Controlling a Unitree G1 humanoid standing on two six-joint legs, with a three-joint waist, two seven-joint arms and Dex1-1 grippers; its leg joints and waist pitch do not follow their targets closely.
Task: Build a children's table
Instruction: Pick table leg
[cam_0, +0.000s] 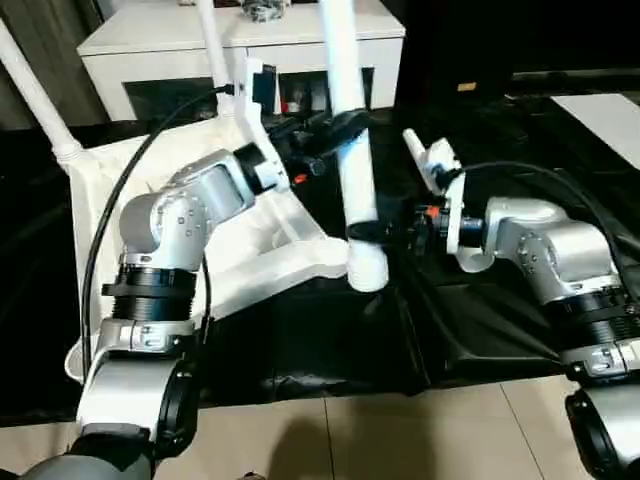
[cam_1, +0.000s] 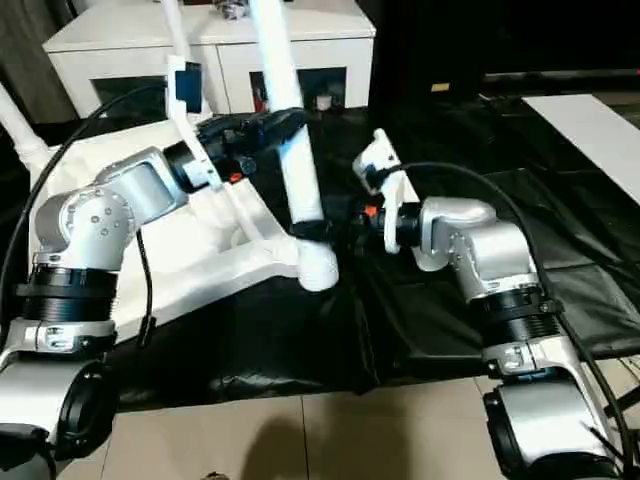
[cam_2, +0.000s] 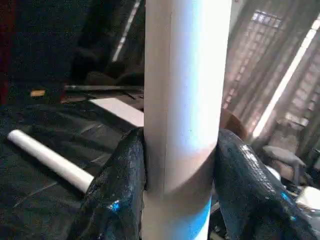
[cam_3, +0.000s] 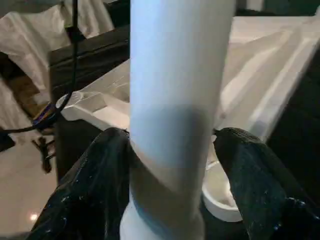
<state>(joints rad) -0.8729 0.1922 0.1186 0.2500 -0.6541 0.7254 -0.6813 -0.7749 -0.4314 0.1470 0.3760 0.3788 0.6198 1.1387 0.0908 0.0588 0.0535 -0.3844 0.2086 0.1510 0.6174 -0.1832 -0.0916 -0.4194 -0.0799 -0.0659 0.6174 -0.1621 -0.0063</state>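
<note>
The white tabletop (cam_0: 250, 265) lay underside up on the black sheet (cam_0: 330, 345), its ribs showing. A white leg (cam_0: 352, 150) was held nearly upright beside the near corner socket (cam_0: 366, 268). The left gripper (cam_0: 335, 128) clasped this leg partway up, both black fingers (cam_2: 117, 195) pressed against its sides. The right gripper (cam_0: 385, 232) sat lower, just above the leg's lower end; one finger (cam_3: 92, 192) touched the leg while the other stood slightly off, so it was not yet holding the leg. Another leg (cam_2: 50, 160) lay loose on the sheet. Behind stood a white cabinet (cam_0: 240, 50).
</note>
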